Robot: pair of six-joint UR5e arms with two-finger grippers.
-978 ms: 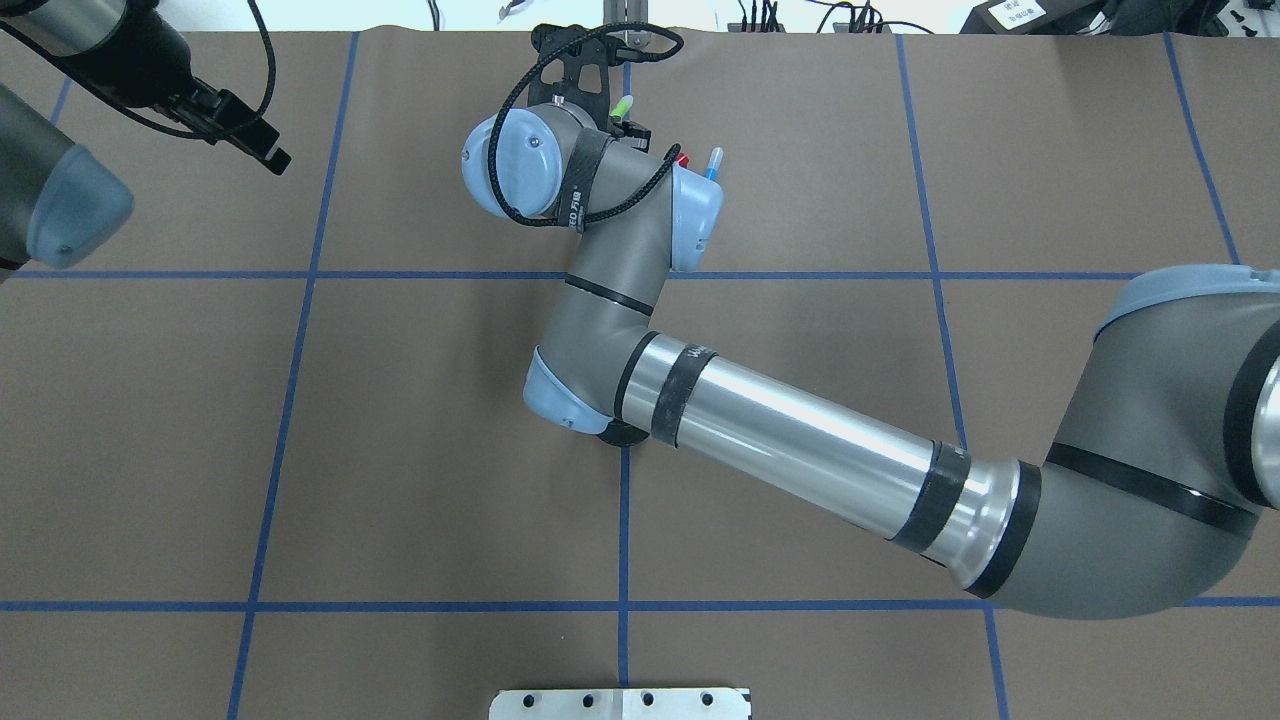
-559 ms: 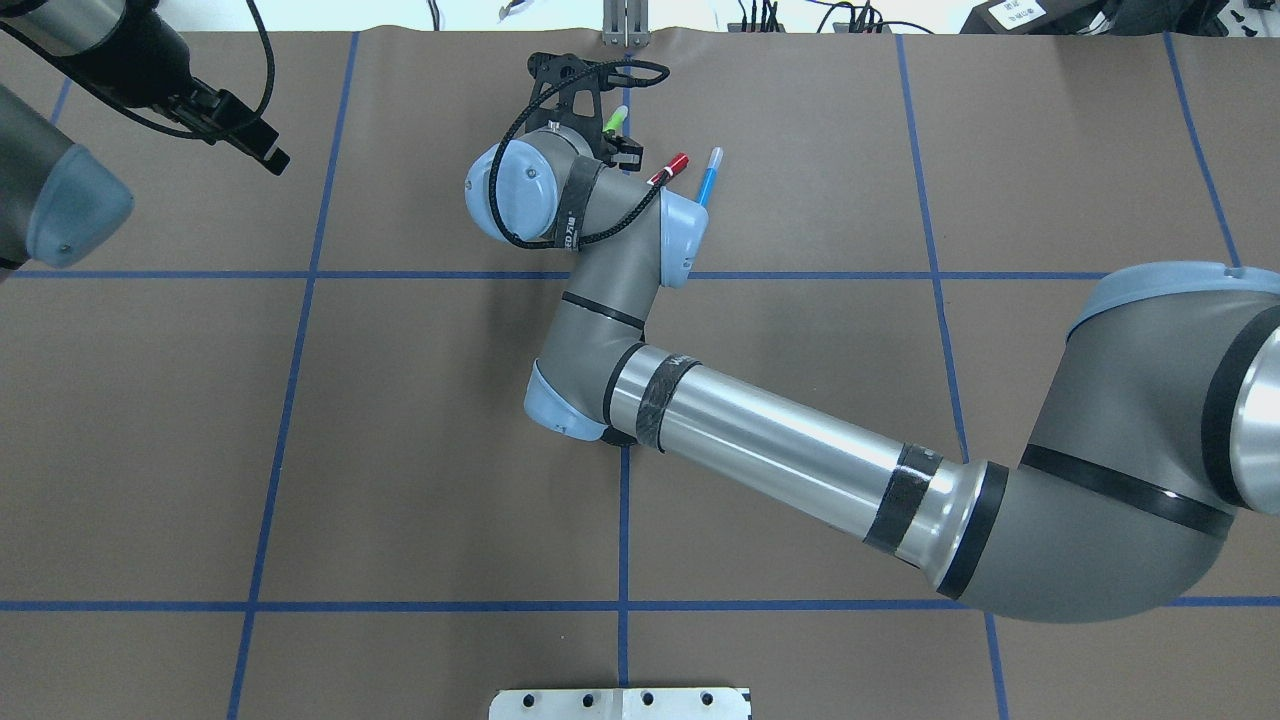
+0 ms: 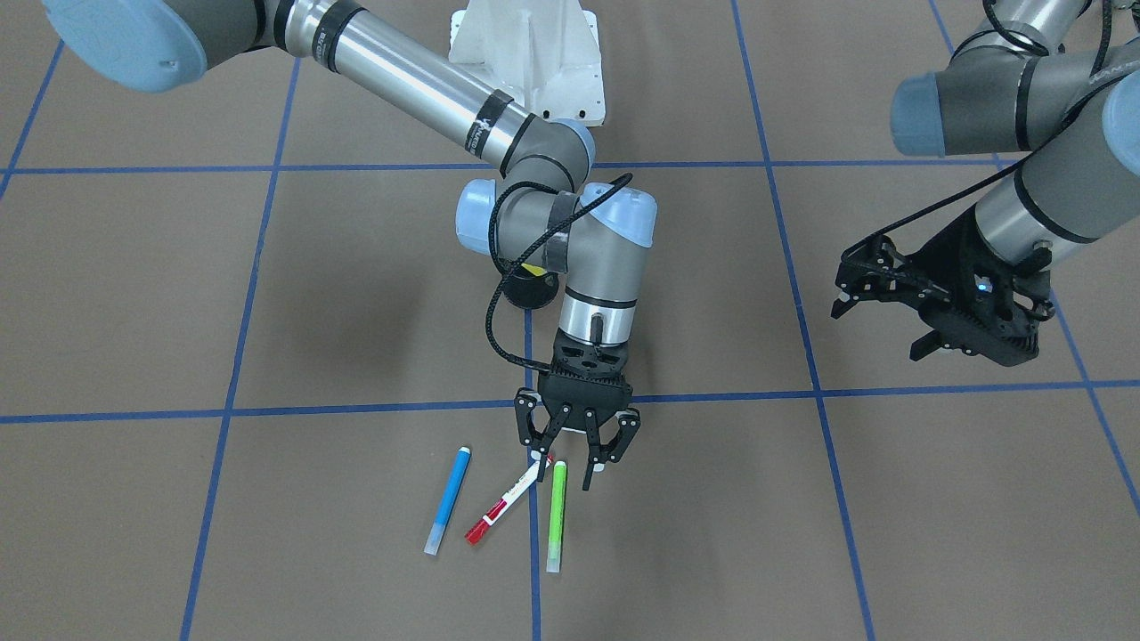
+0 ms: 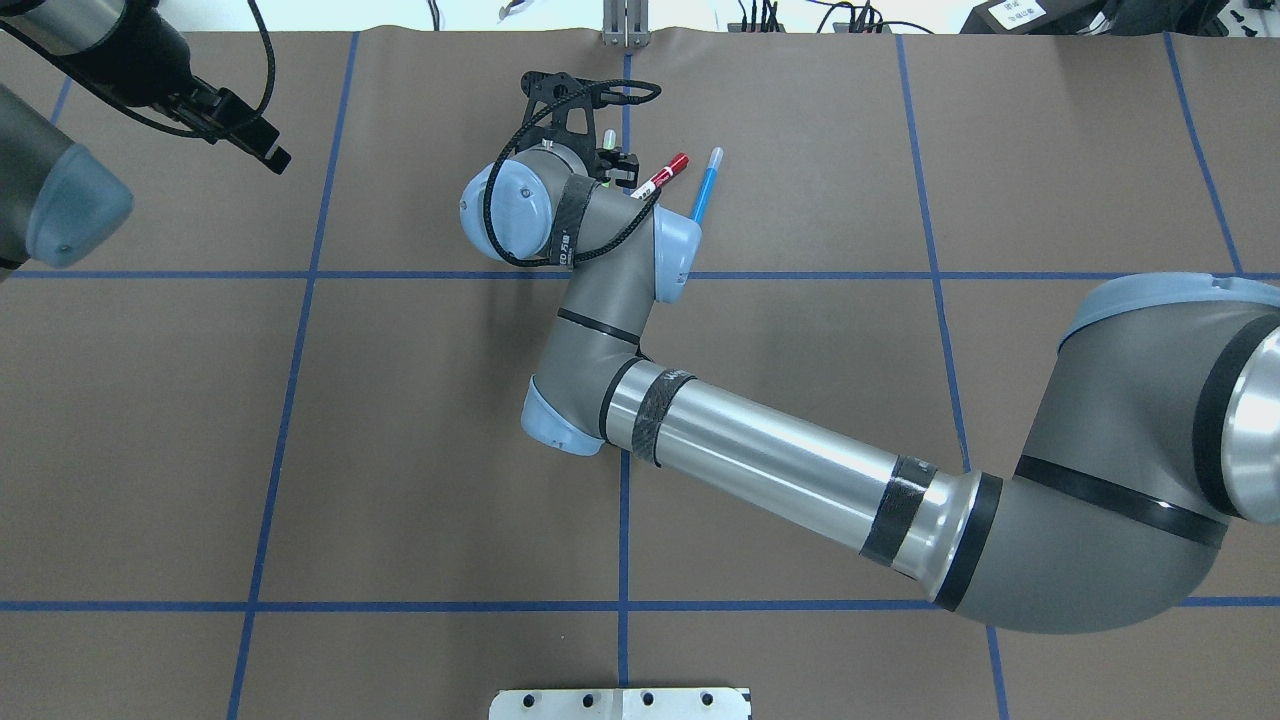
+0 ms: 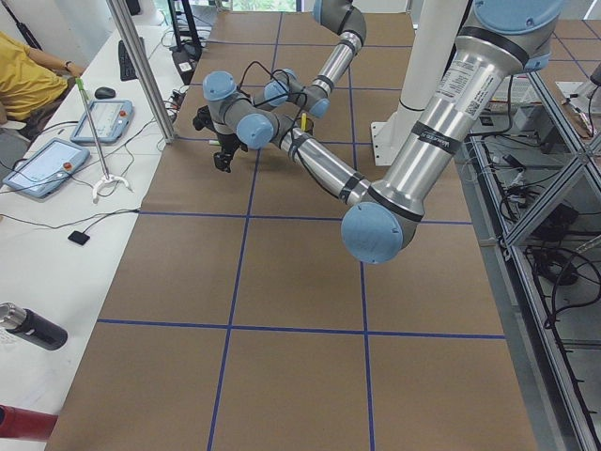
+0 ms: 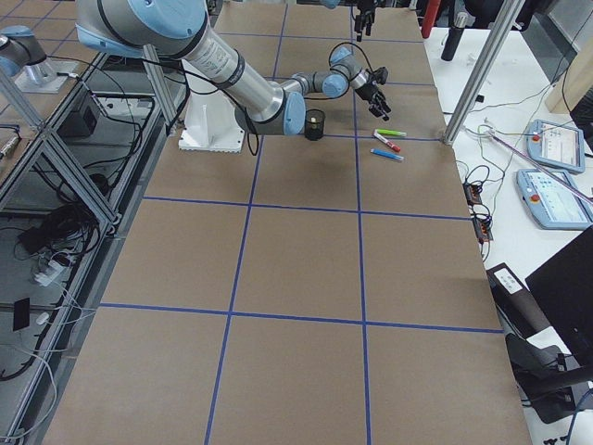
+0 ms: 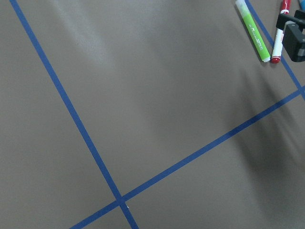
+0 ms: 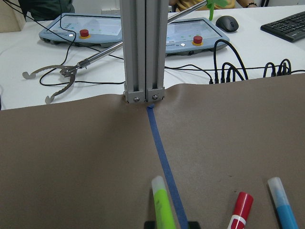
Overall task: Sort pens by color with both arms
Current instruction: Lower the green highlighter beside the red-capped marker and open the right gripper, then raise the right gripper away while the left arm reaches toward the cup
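One end of green pen (image 3: pixel 557 516) between spread right jaws

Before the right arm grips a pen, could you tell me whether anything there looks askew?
The red-capped pen lies slanted, its white end converging on the green pen beneath the open jaws of the right gripper, so both might get caught. The blue pen lies apart.

Black mesh cup (image 6: pixel 315 124), aluminium post (image 8: pixel 143 50), teach pendant (image 8: pixel 190 32), keyboard (image 8: pixel 286 26)
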